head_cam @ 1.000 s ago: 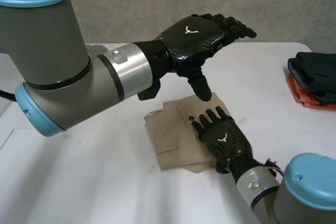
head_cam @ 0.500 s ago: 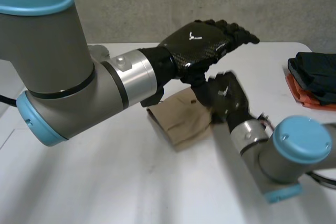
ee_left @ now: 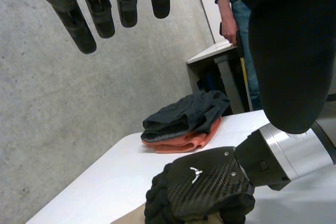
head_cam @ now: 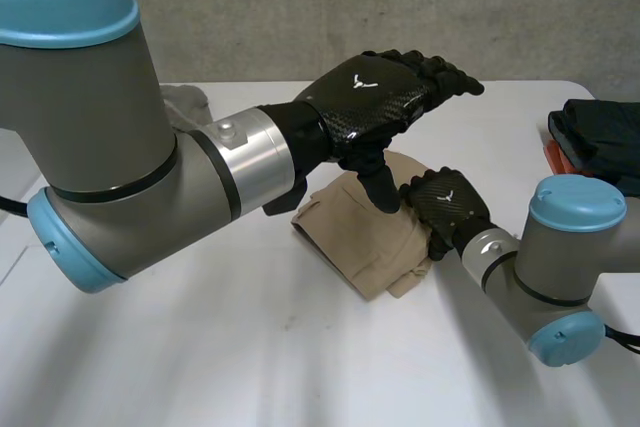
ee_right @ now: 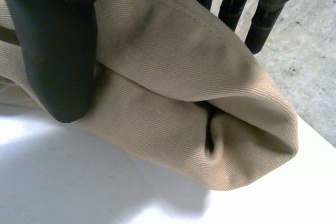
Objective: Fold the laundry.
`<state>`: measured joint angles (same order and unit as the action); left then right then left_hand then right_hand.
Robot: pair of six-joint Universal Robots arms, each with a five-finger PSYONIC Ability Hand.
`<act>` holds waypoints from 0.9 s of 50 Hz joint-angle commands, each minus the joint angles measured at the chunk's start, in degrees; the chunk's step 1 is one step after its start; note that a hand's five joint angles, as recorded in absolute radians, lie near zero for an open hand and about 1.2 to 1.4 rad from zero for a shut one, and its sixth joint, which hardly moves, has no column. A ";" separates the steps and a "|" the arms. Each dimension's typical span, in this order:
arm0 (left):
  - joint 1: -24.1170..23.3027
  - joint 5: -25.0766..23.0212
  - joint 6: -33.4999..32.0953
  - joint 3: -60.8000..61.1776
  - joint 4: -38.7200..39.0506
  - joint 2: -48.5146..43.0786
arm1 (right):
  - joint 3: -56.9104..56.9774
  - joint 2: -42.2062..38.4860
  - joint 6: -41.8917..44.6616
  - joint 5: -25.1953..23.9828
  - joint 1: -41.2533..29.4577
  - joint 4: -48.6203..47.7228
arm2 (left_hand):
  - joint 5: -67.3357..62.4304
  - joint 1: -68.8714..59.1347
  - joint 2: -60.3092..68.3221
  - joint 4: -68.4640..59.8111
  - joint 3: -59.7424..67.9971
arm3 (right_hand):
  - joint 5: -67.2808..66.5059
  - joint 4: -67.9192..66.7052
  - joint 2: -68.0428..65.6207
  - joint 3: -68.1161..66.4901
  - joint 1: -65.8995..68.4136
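A tan cloth (head_cam: 355, 237) lies folded in a thick bundle on the white table (head_cam: 200, 347). My right hand (head_cam: 445, 209) is at the bundle's right edge. In the right wrist view its thumb (ee_right: 58, 51) presses the near face of the tan cloth (ee_right: 173, 82), and its fingers (ee_right: 262, 19) reach over the far side, pinching the fold. My left hand (head_cam: 385, 97) hovers above the cloth with straight fingers (ee_left: 89, 19), touching nothing. The left wrist view looks down on the back of my right hand (ee_left: 205, 187).
A pile of dark and orange clothes (head_cam: 595, 152) sits at the table's far right edge, also seen as the pile (ee_left: 184, 121). A grey cloth (head_cam: 188, 102) lies behind my left arm. A person (ee_left: 231, 9) stands by another table (ee_left: 215, 53) beyond.
My right hand left its flat rest on top of the cloth and swung round to the right edge. The cloth went from a flat spread to a thicker bundle, shifted right. My left hand barely moved.
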<state>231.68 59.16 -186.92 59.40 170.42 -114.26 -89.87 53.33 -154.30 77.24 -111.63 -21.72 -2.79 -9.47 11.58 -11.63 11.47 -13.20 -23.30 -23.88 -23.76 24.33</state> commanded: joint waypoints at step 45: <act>0.00 3.85 0.07 -1.92 4.39 0.71 | 40.04 -26.25 -13.05 -13.43 44.39 -10.72 | 1.73 -1.59 -0.52 0.58 -0.42 | -56.80 -56.70 -56.12 -56.24 55.67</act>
<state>231.65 62.95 -186.83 57.43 174.82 -112.92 -51.33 31.82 -171.37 65.32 -71.59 -33.37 -2.79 -9.47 11.58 -11.63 11.47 -54.46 -68.87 -65.92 -66.46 59.74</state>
